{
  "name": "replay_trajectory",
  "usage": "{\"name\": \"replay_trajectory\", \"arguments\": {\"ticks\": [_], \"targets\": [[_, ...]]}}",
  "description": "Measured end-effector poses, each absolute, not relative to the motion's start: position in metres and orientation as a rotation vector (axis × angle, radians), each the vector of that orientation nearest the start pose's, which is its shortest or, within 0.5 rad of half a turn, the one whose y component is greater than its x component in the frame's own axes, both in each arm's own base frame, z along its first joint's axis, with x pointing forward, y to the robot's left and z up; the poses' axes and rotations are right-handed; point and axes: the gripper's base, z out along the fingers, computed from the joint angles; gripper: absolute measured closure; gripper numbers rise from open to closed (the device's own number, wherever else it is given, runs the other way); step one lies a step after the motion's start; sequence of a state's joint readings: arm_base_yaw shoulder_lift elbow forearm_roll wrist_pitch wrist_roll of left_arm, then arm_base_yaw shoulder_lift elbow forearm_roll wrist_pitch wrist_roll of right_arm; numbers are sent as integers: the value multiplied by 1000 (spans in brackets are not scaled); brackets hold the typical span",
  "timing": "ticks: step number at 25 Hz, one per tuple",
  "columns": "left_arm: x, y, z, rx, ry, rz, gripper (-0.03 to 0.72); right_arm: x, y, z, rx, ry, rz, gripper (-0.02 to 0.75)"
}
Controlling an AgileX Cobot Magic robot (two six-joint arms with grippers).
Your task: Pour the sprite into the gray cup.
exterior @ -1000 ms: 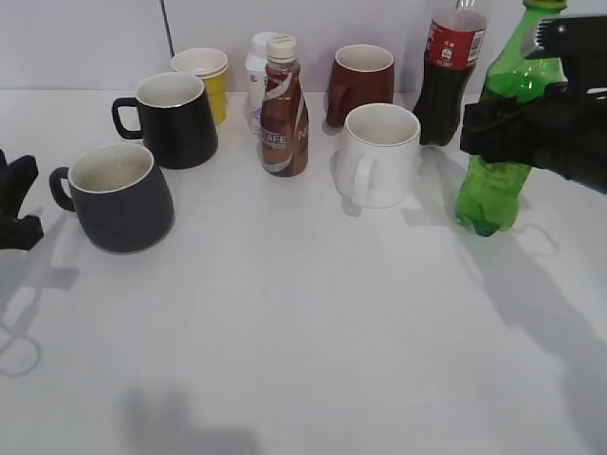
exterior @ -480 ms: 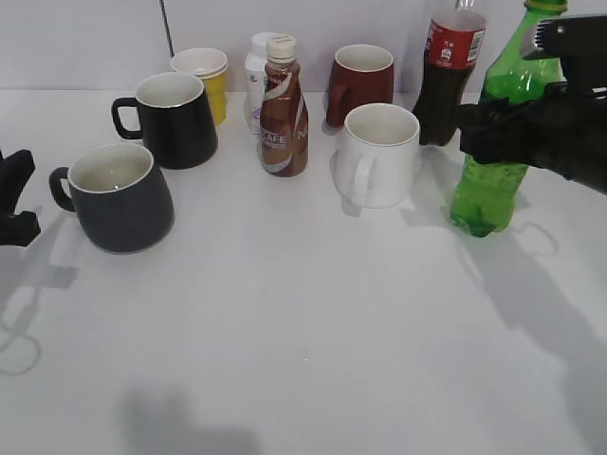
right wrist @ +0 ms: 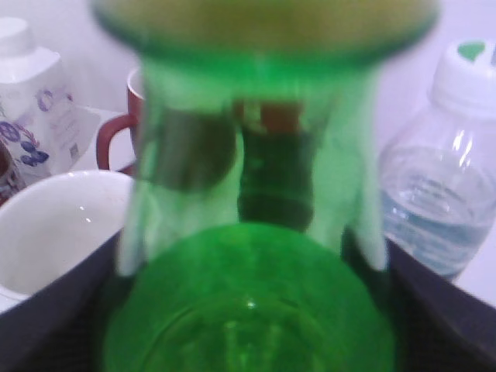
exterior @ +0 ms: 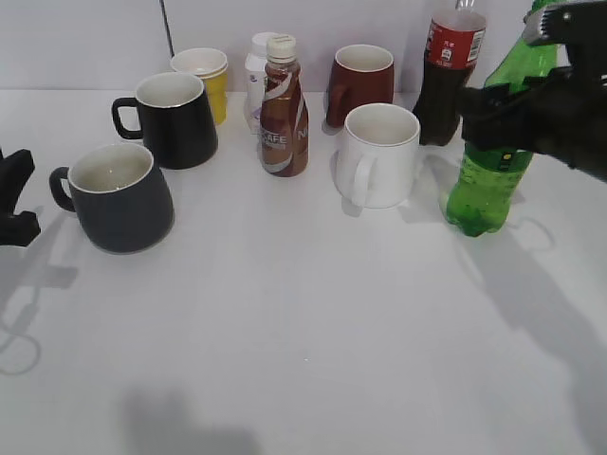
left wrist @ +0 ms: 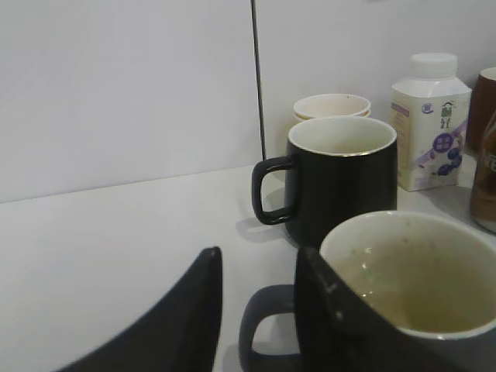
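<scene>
The sprite (exterior: 486, 185) is a tall green plastic bottle at the right of the exterior view. My right gripper (exterior: 517, 118) is open around its upper part, and it leans with its base on the table. It fills the right wrist view (right wrist: 256, 294). The gray cup (exterior: 121, 197) stands upright at the left, with an off-white inside. My left gripper (exterior: 14, 204) is open just left of its handle. In the left wrist view the cup's handle (left wrist: 260, 333) lies between the open jaws (left wrist: 260, 310) and the cup (left wrist: 403, 279) is at the right.
A black mug (exterior: 175, 118), a yellow cup (exterior: 204, 81), a white milk bottle (exterior: 256, 81), a brown coffee bottle (exterior: 284, 109), a maroon mug (exterior: 361, 83), a white mug (exterior: 379, 154) and a cola bottle (exterior: 449, 81) stand at the back. A water bottle (right wrist: 442, 194) stands behind the sprite.
The right gripper has opened wider around the sprite, which leans a little more. The left gripper has barely moved.
</scene>
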State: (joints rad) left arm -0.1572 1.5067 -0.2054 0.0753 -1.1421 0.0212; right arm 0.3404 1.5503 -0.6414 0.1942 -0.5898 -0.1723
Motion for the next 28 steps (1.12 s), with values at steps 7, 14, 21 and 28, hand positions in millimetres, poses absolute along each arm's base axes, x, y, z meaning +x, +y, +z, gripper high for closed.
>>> {"name": "replay_trajectory", "arguments": {"ticks": [7, 14, 21, 28], "targets": [[211, -39, 190, 215, 1627, -123, 435, 276, 88, 262, -232, 1642, 146, 112], [205, -34, 259, 211, 1740, -80, 438, 237, 80, 341, -282, 1590, 187, 109], [145, -23, 333, 174, 1749, -79, 372, 147, 56, 389, -367, 1639, 240, 112], [54, -8, 331, 169, 1868, -85, 225, 52, 25, 376, -448, 1847, 232, 126]]}}
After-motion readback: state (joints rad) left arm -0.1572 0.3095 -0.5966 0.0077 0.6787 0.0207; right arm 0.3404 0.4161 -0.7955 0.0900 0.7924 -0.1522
